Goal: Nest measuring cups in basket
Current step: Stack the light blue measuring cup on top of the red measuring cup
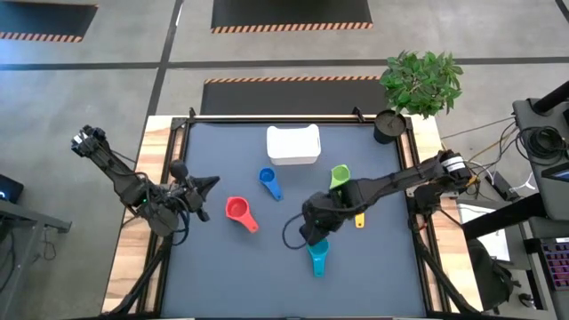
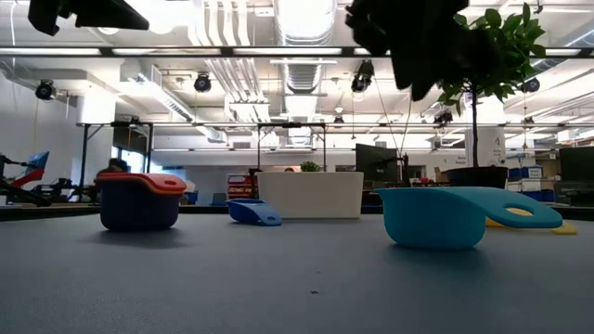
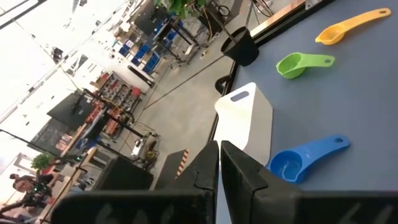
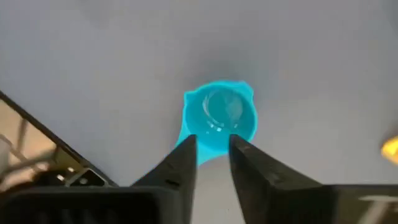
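The white basket (image 1: 292, 145) stands at the table's far middle. The measuring cups rest on the mat, bowls up: blue (image 1: 269, 182), green (image 1: 340, 176), yellow (image 1: 359, 218), teal (image 1: 318, 258), and a red one (image 1: 239, 212) that the low view shows seated in a purple one (image 2: 139, 211). My right gripper (image 1: 311, 236) hangs well above the teal cup (image 4: 219, 115), pointing steeply down, fingers a little apart and touching nothing. My left gripper (image 1: 206, 184) is shut and empty at the table's left, pointing toward the basket (image 3: 245, 121).
A plant in a black pot stands at the far right corner. A raised frame (image 1: 182, 133) rims the mat. Bare mat lies along the near edge and in front of the basket.
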Available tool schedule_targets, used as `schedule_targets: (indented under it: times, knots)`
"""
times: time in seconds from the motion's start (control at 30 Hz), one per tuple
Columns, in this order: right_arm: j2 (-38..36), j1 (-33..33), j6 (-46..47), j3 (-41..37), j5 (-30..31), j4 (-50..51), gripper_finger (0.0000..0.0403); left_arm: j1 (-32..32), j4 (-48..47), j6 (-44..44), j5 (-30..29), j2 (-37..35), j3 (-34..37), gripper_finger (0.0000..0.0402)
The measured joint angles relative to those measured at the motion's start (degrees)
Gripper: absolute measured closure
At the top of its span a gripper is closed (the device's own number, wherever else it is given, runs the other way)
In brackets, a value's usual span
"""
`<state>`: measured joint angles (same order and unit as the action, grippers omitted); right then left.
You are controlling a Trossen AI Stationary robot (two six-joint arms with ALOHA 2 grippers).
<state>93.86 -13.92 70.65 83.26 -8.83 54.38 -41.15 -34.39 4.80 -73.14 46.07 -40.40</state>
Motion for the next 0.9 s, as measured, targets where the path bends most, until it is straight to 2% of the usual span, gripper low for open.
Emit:
schedule_targets:
  times: [0.23, 0.37, 0.57, 0.77, 0.9]
  knots:
    - [0.0, -6.47, 17.11, -0.87, 4.93, 2.89, 0.0208, 0.0, 0.03, 2.27, 0.0, -1.28, 0.0, 0.0402]
    - [0.0, -9.6, 25.27, -2.99, 9.88, 2.59, 0.0175, 0.0, 0.06, 2.88, -0.03, -2.0, 0.0, 0.0402]
    - [0.0, -11.9, 31.03, -7.74, 13.0, -0.32, 0.0175, 0.0, 0.08, 2.88, -0.03, -2.24, 0.02, 0.0402]
    - [0.29, -11.57, 30.43, -12.81, 13.83, -7.63, 0.0183, 0.0, 0.11, 2.86, 0.0, -2.19, 0.02, 0.0402]
    - [1.49, -11.57, 29.99, -14.5, 15.3, -9.05, 0.0184, 0.0, 0.11, 2.86, 0.0, -2.15, 0.02, 0.0402]
